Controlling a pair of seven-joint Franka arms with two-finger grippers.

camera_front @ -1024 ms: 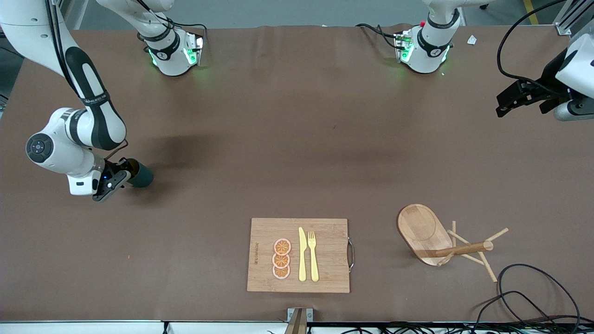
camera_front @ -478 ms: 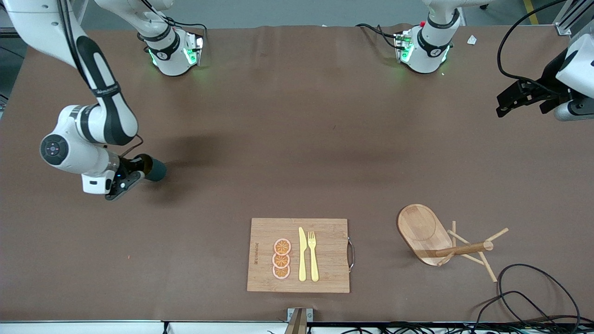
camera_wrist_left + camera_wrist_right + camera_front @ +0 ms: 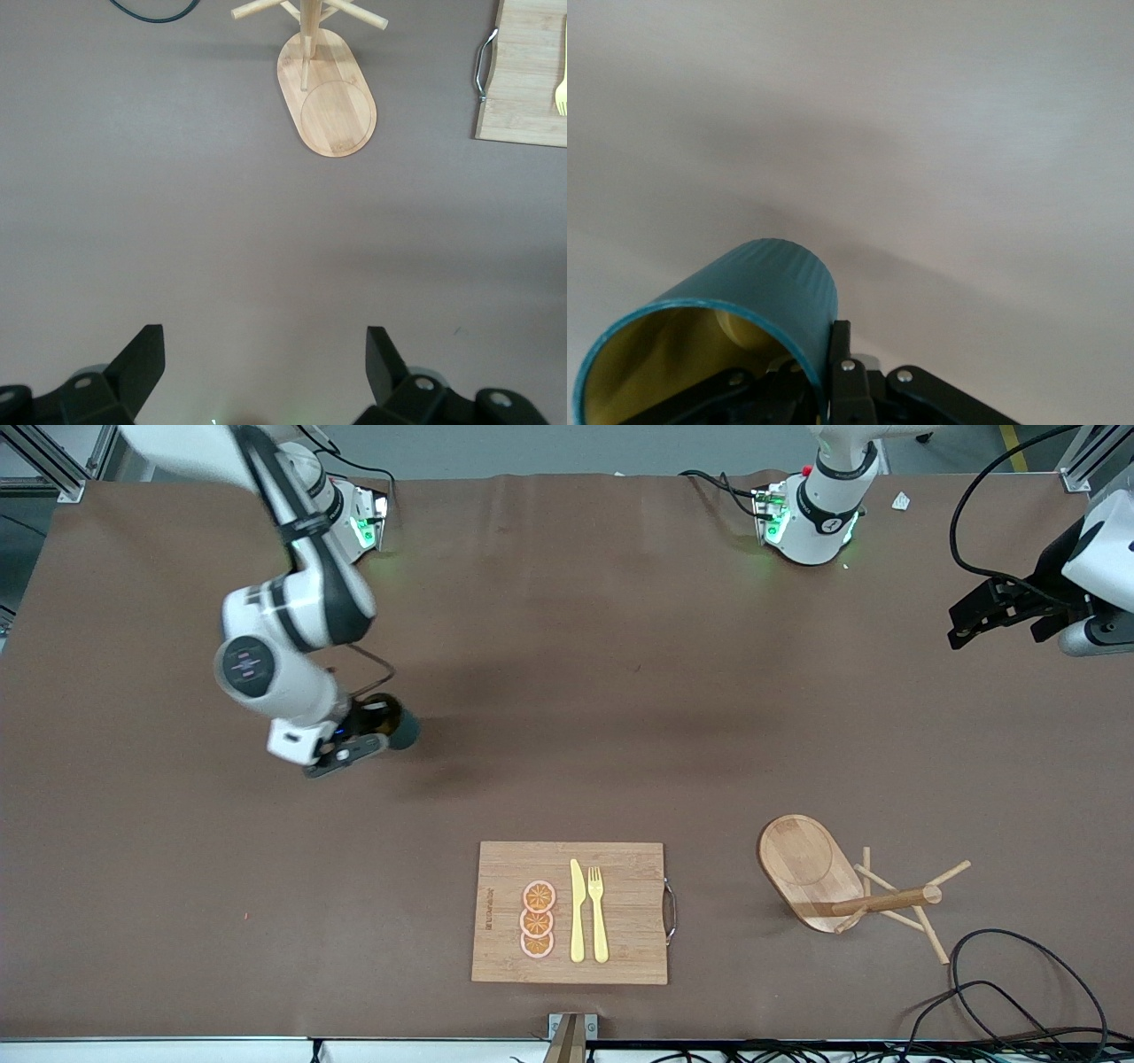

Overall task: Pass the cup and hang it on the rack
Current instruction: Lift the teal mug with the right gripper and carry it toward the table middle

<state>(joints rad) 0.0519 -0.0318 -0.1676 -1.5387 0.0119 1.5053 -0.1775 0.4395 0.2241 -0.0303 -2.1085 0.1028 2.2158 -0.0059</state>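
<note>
Over bare table: right gripper [image 3: 359, 740] pinches cup [image 3: 722, 341] rim (yellow inside, wrist-only) | left gripper [image 3: 266, 372] fingers spread, waiting.

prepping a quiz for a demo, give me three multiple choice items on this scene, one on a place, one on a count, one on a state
1. Where is the rack?
A. on the cutting board
B. beside the cutting board, toward the left arm's end
C. in the left gripper

2. How many orange slices lie on the board?
A. three
B. one
C. five

3. What is the right gripper doing?
A. open and empty
B. shut on the fork
C. shut on the cup

Answers:
1 B, its oval base rests on the table past the board's handle.
2 A, three lie in a row.
3 C, a finger clamps the rim.
</note>
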